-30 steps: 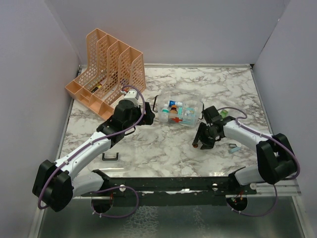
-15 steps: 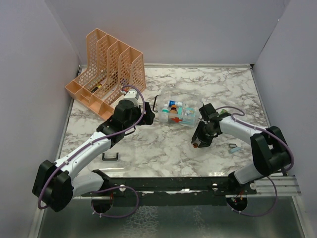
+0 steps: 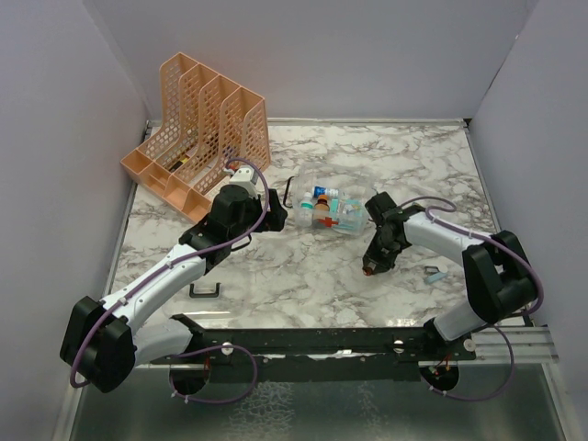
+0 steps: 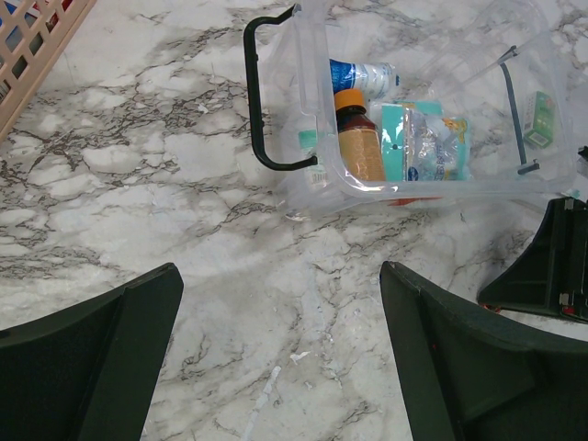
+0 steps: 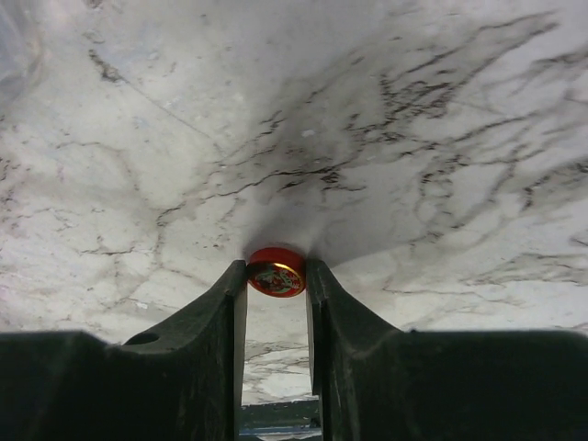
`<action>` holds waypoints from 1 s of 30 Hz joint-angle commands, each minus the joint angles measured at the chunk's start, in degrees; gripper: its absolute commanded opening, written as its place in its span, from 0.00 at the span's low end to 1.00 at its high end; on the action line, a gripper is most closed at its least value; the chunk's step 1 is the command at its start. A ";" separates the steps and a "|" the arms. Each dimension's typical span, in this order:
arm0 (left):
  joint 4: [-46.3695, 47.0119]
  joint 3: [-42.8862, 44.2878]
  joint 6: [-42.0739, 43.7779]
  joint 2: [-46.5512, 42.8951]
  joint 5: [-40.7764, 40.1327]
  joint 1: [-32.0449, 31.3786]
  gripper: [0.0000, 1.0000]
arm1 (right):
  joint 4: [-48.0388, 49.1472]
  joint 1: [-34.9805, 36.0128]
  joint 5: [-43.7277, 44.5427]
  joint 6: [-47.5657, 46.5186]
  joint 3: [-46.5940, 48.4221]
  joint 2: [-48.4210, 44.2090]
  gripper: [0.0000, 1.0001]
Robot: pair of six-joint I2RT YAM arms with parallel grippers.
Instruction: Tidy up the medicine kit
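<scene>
The medicine kit [image 3: 329, 211] is found lying near the middle of the marble tabletop [image 3: 312, 276], to the right of the orange mesh rack [image 3: 197, 133], which stands at the far left and well apart from it. In the left wrist view the kit's black handle [image 4: 262, 101] is seen at its left end. Through the clear plastic a brown bottle with an orange cap [image 4: 356, 142], a bottle with a blue label [image 4: 363, 72] and a teal-and-white packet [image 4: 423, 142] are seen lying side by side. A small green box [image 4: 542, 118] is noted at the kit's right end; whether it lies inside or beyond the wall cannot be told. The left pincer [image 3: 274, 219] is held just left of the kit, released, its fingers [image 4: 101, 349] spread wide with nothing but bare marble between them. The right pincer [image 3: 370, 266] is lowered to the tabletop on the near-right side of the kit, apart from it. It is clenched on a small red round item [image 5: 276, 277], which is gripped at the very tips of the fingers [image 5: 216, 322]. Whether that item touches the marble cannot be told. A small black clip [image 3: 204, 290] is recorded on the near left of the tabletop, beside the left arm. A small pale blue item [image 3: 436, 273] lies on the near right, beside the right arm.
</scene>
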 commanded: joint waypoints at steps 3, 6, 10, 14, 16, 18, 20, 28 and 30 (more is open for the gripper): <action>1.89 -0.21 0.04 -1.34 0.71 -0.40 0.92 | -7.24 0.10 11.12 -0.16 -0.24 0.16 0.34; 2.29 -0.45 -0.10 -1.34 1.11 -0.38 0.92 | -4.42 0.10 7.43 -2.63 -0.16 -0.65 0.52; 2.42 -0.64 -0.19 -1.35 1.20 -0.38 0.92 | -4.32 0.10 6.70 -2.22 0.07 1.48 0.53; 2.12 -0.39 0.03 -1.38 0.99 -0.40 0.92 | -4.80 0.10 6.83 -1.85 -0.29 3.18 0.40; 2.00 -0.38 0.11 -1.41 0.83 -0.39 0.92 | -5.02 0.10 7.29 -1.32 -0.57 2.56 0.34; 1.97 -0.39 0.04 -1.32 0.81 -0.38 0.93 | -5.32 0.10 7.99 -0.91 -0.58 1.39 0.29; 2.08 -0.33 -0.04 -1.34 0.92 -0.43 0.92 | -6.03 0.06 9.17 -0.36 0.07 0.19 0.25; 1.77 -0.35 0.16 -1.55 0.85 -0.39 0.92 | -8.31 -0.68 15.78 1.06 5.60 -5.11 0.23; 1.68 -0.66 -0.01 -1.83 0.64 -0.38 0.92 | -9.04 -2.13 17.41 0.89 7.07 -6.26 0.23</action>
